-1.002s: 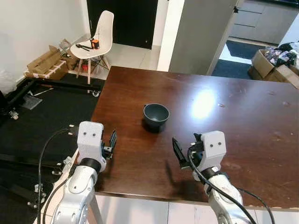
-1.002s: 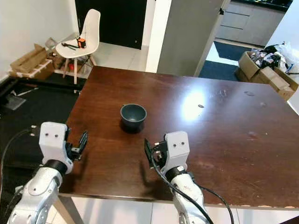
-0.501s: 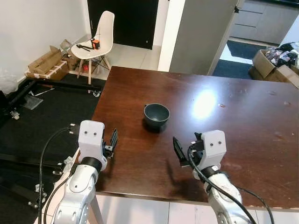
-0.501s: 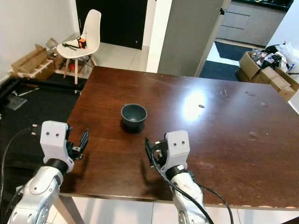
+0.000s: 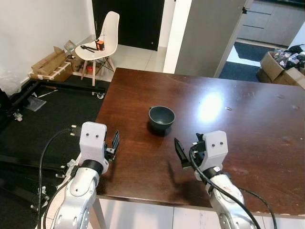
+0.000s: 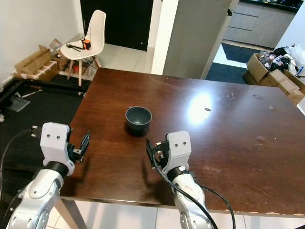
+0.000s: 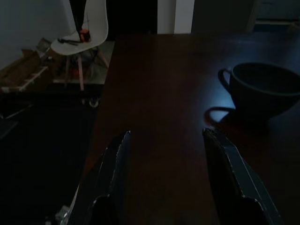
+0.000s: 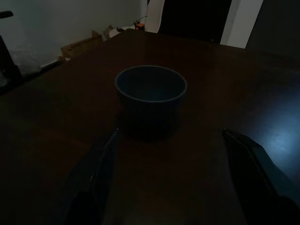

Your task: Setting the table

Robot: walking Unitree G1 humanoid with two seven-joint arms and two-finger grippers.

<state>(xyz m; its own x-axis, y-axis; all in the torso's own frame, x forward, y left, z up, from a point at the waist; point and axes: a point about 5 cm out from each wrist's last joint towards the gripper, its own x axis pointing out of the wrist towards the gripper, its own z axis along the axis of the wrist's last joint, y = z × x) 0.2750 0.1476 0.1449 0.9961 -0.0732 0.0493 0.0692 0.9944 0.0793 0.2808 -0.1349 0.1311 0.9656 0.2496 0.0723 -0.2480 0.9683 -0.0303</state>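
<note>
Dark wood table (image 5: 238, 124): one item laid, a dark grey-blue cup (image 5: 161, 119), so setting looks barely started, rest of the places still to do. Cup is upright, empty, small handle on one side, left of table centre. Right gripper (image 6: 151, 151) sits near the cup on the robot's side, fingers spread wide, empty. Left gripper (image 5: 115, 141) is at the table's left edge, further from the cup, also wide and empty.

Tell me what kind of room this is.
Probably a home dining area: a large dark brown wooden table bearing a dark grey cup, a white moulded chair beyond it, and grey kitchen cabinets through the doorway.
</note>
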